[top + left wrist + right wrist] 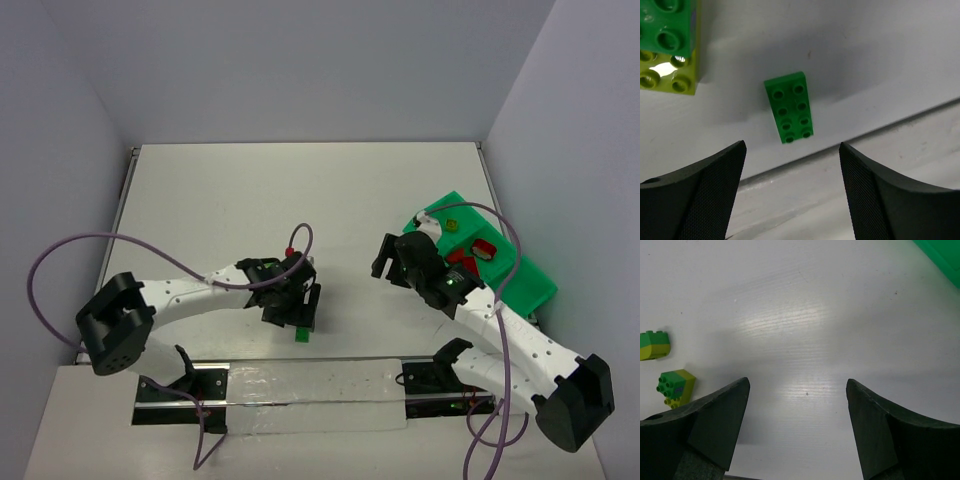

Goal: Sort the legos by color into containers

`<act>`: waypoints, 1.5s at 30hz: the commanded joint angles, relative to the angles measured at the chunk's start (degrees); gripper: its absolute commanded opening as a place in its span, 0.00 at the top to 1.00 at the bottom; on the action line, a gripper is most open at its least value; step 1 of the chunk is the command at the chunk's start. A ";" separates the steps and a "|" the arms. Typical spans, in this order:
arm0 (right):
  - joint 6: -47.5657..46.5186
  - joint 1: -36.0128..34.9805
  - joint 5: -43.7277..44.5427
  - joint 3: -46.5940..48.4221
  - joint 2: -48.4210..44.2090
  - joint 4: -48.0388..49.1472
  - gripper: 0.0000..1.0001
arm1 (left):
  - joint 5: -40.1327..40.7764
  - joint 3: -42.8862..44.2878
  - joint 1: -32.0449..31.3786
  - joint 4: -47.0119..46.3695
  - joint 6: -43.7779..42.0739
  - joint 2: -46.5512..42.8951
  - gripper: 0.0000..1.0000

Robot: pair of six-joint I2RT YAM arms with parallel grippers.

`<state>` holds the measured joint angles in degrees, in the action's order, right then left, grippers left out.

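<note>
Fingers of left arm [700, 195] spread, green eight-stud brick [789, 107] at 12 o'clock, presumably for pickup; right fingers [705, 425] spread, empty, tray [947, 255] at 1 o'clock.

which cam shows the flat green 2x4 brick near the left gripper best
The left wrist view: the green brick lies whole and sharp, with all eight studs countable. The top external view shows only a small green speck of it at the left gripper. The right wrist view misses it.
</note>
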<state>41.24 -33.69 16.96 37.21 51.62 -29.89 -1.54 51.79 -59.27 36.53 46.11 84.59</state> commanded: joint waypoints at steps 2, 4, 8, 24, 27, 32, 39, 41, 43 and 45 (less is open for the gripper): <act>-1.32 0.46 1.80 3.87 0.27 -1.47 0.15 | 4.83 2.61 -2.13 -4.31 7.00 7.17 0.22; -0.94 0.46 1.63 3.66 0.19 -1.13 0.15 | 5.63 3.54 -2.78 -4.36 7.59 9.01 0.26; -0.43 0.46 1.08 3.57 -0.05 -0.80 0.15 | 8.14 6.83 -4.42 -3.02 7.20 14.82 0.38; -3.26 1.52 18.76 14.80 -12.31 -14.37 0.14 | 9.99 33.74 -5.94 2.14 -2.58 29.62 1.00; -3.44 1.44 22.91 17.18 -14.60 -16.93 0.15 | 8.15 41.99 -4.81 3.01 -4.01 34.54 1.00; -3.82 1.77 25.13 18.26 -16.62 -19.66 0.14 | 8.76 57.73 -3.23 5.96 -7.22 42.81 1.00; -1.41 1.78 24.70 16.83 -17.21 -20.99 0.14 | 6.01 64.25 -2.43 6.18 -7.64 49.95 0.72; -1.19 1.87 24.67 16.59 -17.26 -20.97 0.14 | 4.90 63.57 -2.43 5.47 -7.50 50.23 0.49; -1.13 1.87 24.70 16.46 -17.10 -20.97 0.14 | 4.49 62.84 -2.39 4.90 -7.44 49.80 0.36; -1.07 1.87 24.61 16.41 -16.82 -20.91 0.14 | 4.35 61.95 -2.34 4.26 -7.44 49.10 0.18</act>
<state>38.96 -32.21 39.31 53.82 34.70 -50.37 4.85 113.82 -61.45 41.83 39.31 134.86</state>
